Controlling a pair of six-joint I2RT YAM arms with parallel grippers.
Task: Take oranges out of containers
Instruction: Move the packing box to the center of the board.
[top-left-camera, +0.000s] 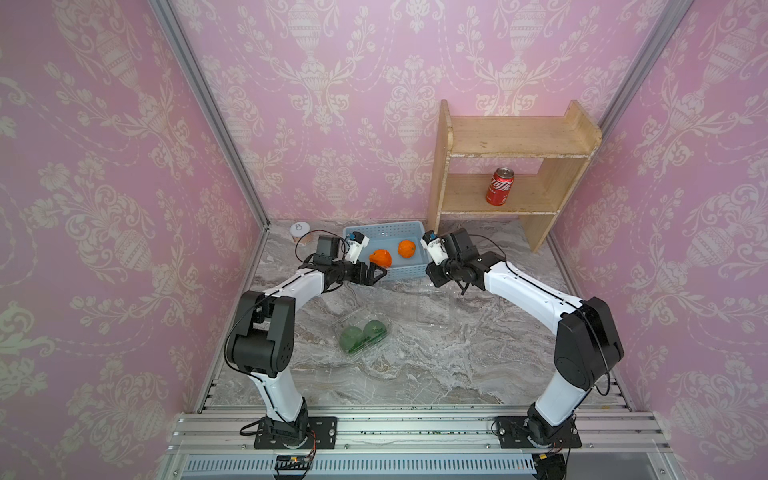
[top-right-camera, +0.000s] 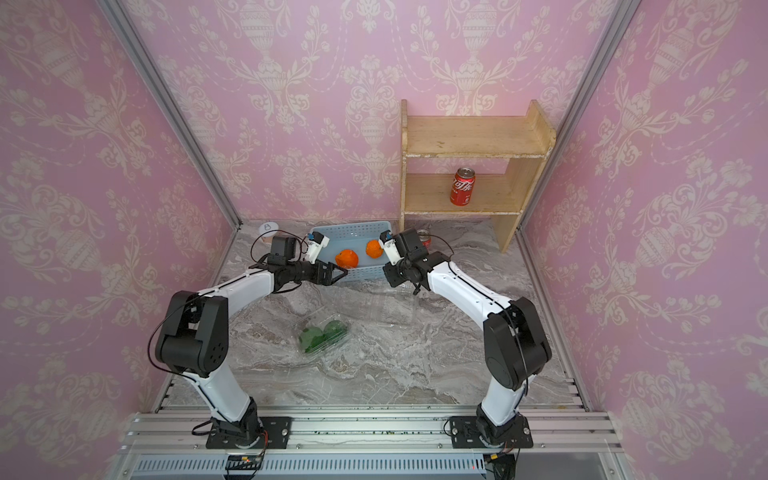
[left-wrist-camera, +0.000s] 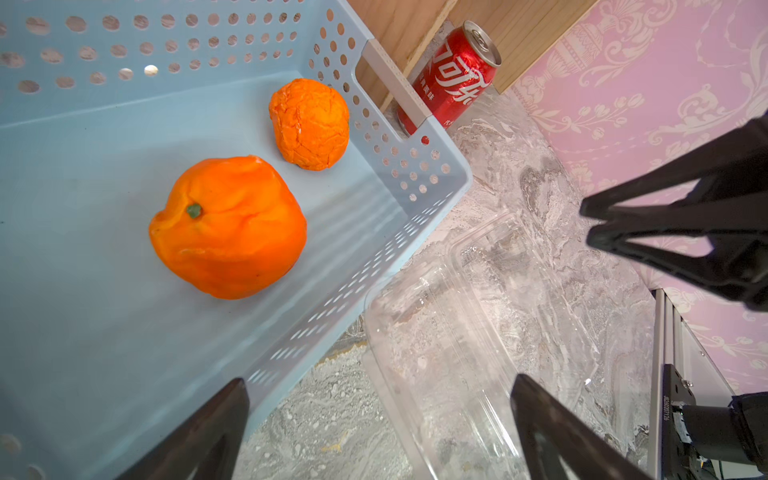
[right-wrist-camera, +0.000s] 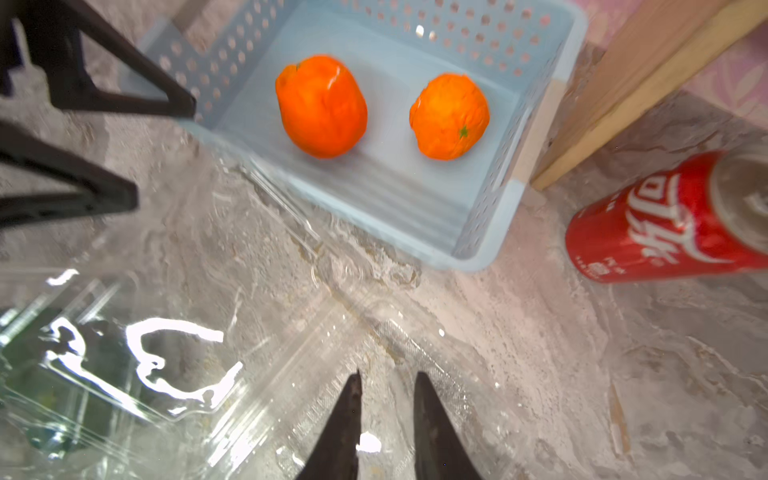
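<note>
Green oranges (top-left-camera: 351, 336): two, shut inside closed container (top-left-camera: 337, 328), nearest.
Empty container (top-left-camera: 432, 309): just before basket (top-left-camera: 409, 272).
Left gripper (top-left-camera: 380, 276): fingers spread wide, empty, at basket's near wall.
Right gripper (right-wrist-camera: 387, 378): fingers narrowly apart, gripping nothing.
Bright oranges (top-left-camera: 406, 248): two, in basket.

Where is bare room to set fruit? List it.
Free: table front between the arm bases and the closed container; its right side before the shelf; the basket floor left of the oranges. Crowded: before the basket, around the empty container, left end effector and right end effector.
</note>
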